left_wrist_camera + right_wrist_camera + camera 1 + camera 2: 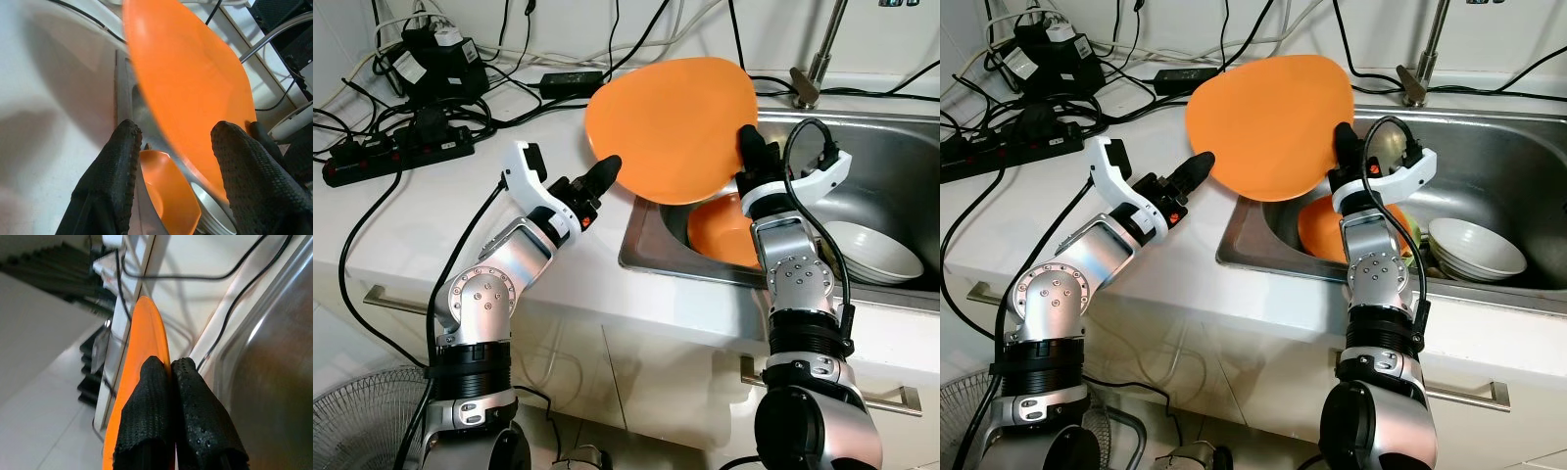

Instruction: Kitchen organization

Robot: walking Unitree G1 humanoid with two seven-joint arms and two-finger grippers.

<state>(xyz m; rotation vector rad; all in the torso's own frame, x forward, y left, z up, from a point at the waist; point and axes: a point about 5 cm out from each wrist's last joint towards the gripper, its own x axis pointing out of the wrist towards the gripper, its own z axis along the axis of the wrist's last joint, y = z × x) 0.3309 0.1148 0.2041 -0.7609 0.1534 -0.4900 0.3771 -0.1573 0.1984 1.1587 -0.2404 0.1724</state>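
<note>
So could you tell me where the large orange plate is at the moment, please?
The large orange plate is held up, tilted, above the sink's left edge, pinched at its right rim by the right gripper, with the left gripper at its left rim.

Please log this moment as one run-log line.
right gripper: shut on plate, held above sink | left gripper: open at plate edge | sink: bowl

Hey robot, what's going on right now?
Right gripper pinching orange plate over sink. Left gripper open at plate's edge. Orange bowl, white bowls below.
</note>
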